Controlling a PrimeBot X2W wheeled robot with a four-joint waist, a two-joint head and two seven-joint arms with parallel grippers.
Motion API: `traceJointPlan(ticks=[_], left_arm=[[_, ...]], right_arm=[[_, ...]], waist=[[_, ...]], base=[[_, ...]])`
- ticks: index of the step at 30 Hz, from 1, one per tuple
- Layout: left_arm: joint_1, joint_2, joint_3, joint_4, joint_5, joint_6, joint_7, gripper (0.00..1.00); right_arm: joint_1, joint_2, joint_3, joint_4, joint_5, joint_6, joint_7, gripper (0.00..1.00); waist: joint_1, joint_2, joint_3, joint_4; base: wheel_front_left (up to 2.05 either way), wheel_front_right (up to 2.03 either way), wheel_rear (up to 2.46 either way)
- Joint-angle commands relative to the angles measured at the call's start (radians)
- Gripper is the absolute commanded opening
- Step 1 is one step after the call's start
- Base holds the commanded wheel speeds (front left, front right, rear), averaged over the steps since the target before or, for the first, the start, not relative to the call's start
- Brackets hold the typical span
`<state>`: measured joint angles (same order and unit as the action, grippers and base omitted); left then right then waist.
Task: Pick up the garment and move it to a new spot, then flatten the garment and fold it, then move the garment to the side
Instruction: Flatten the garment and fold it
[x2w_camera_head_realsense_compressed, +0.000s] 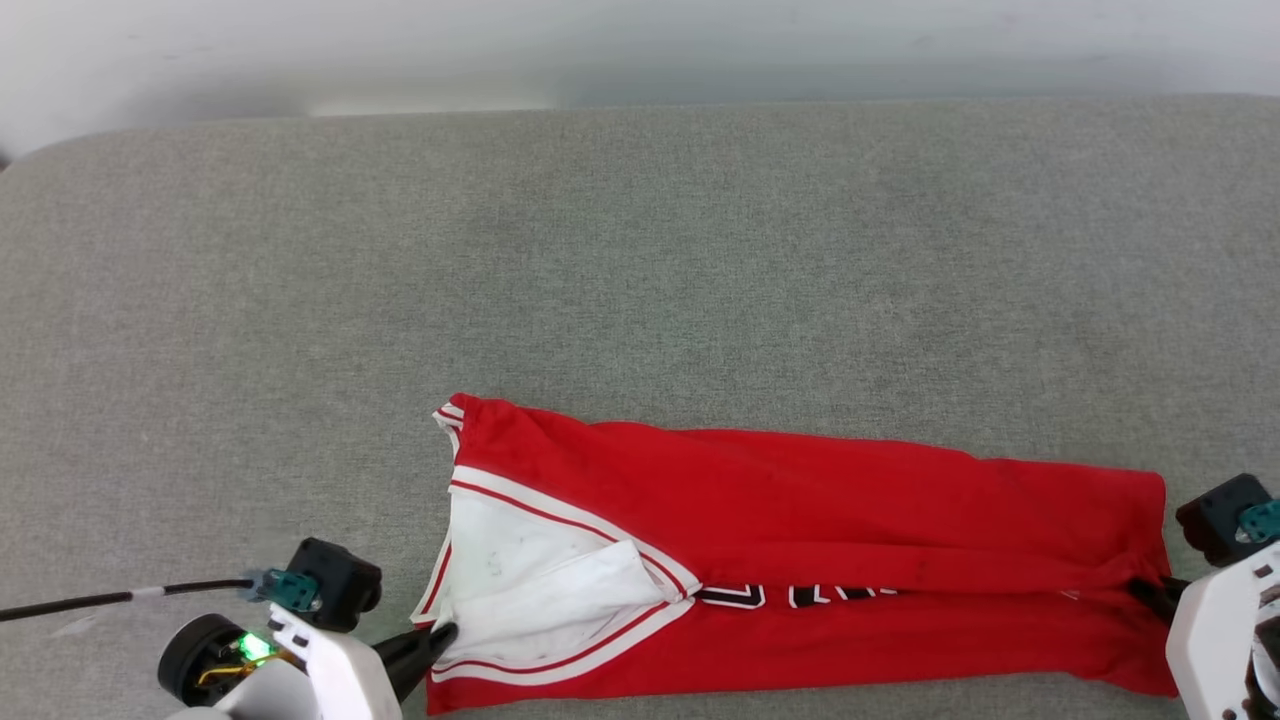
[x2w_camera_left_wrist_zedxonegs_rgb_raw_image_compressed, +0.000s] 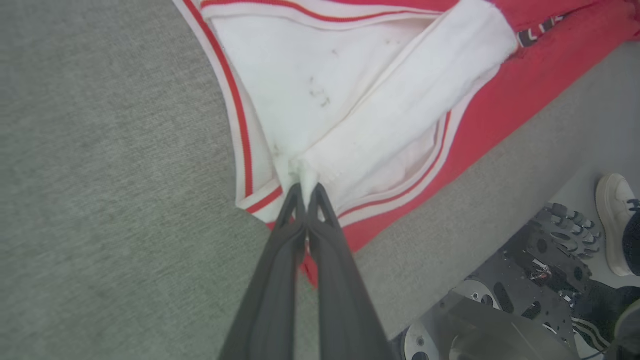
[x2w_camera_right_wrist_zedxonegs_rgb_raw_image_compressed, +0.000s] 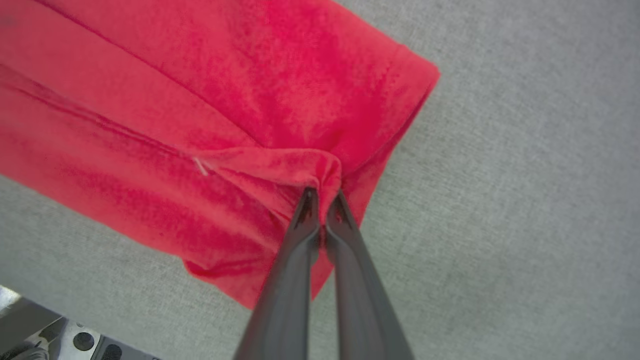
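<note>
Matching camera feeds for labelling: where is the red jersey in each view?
Head view: jersey across the lower centre and right.
Left wrist view: top centre and right, its white part pinched by the left claw.
Right wrist view: upper left, its red end pinched by the right claw.
Shared landmark: the grey fabric surface under it.

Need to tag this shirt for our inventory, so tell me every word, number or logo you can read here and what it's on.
Black, white-edged lettering on the red shirt: a thin strip peeks out of the fold, unreadable.
Faint dark specks on the white part: too small to tell if they are text.
Nothing else legible.
</note>
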<state>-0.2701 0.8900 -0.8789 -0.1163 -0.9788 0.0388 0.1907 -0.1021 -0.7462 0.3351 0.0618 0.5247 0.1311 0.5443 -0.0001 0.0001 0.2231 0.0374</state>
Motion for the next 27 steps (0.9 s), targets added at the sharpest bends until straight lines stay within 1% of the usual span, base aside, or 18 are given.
traceJointPlan(ticks=[1, 4, 6, 7, 8, 11, 15, 19, 21, 23, 27], left_arm=[[-0.011, -0.018, -0.011, 0.016, 0.009, -0.008, 0.0, 0.0], [-0.028, -0.033, -0.028, 0.041, 0.037, -0.017, 0.005, 0.0], [-0.029, -0.044, -0.039, 0.055, 0.054, -0.019, 0.0, 0.02], [-0.03, -0.047, -0.043, 0.063, 0.063, -0.02, -0.004, 0.46], [-0.033, -0.051, -0.045, 0.068, 0.07, -0.02, -0.01, 1.0], [-0.031, -0.063, -0.047, 0.074, 0.075, -0.021, -0.023, 1.0], [-0.024, -0.071, -0.029, 0.072, 0.076, -0.014, -0.07, 1.0], [-0.005, -0.075, 0.033, 0.055, 0.058, 0.005, -0.182, 1.0], [0.003, -0.077, 0.071, 0.052, 0.058, 0.028, -0.254, 1.0], [0.025, -0.091, 0.116, 0.05, 0.036, 0.06, -0.326, 1.0], [0.067, -0.124, 0.211, 0.046, -0.011, 0.113, -0.426, 1.0]], right_arm=[[-0.014, -0.007, 0.021, 0.01, -0.003, -0.001, -0.015, 0.0], [-0.031, -0.011, 0.051, 0.032, -0.011, -0.001, -0.036, 0.0], [-0.04, -0.006, 0.062, 0.05, -0.013, -0.001, -0.052, 1.0], [-0.046, 0.001, 0.065, 0.059, -0.011, -0.001, -0.06, 1.0], [-0.049, 0.007, 0.07, 0.064, -0.006, -0.001, -0.062, 1.0], [-0.055, 0.016, 0.072, 0.071, 0.007, -0.001, -0.072, 1.0], [-0.064, 0.022, 0.041, 0.064, 0.031, -0.001, -0.09, 1.0], [-0.042, 0.035, -0.011, 0.043, 0.034, -0.001, -0.095, 1.0], [-0.022, 0.048, -0.053, 0.03, 0.039, -0.001, -0.087, 1.0], [-0.003, 0.082, -0.117, 0.023, 0.055, -0.001, -0.076, 1.0], [0.036, 0.18, -0.273, 0.017, 0.063, -0.001, -0.037, 1.0]], waist=[[0.0001, -0.0001, 0.001, 0.0], [0.0001, -0.0001, 0.001, 0.001], [0.0001, -0.0001, -0.001, 0.001], [0.0001, -0.0001, -0.004, 0.0], [0.0001, -0.0001, -0.006, 0.0], [0.0001, -0.0001, -0.017, -0.001], [0.0001, -0.0001, -0.048, -0.004], [0.0001, -0.0001, -0.086, -0.011], [0.0001, -0.0001, -0.098, -0.013], [0.0001, -0.0001, -0.107, -0.015], [0.0001, -0.0001, -0.117, -0.017]], base=[[0.0, 0.0, 0.0], [0.0, 0.0, 0.0], [0.0, 0.0, 0.0], [0.0, 0.0, 0.0], [0.0, 0.0, 0.0], [0.0, 0.0, 0.0], [0.0, 0.0, 0.0], [0.0, 0.0, 0.0], [0.0, 0.0, 0.0], [0.0, 0.0, 0.0], [0.0, 0.0, 0.0]])
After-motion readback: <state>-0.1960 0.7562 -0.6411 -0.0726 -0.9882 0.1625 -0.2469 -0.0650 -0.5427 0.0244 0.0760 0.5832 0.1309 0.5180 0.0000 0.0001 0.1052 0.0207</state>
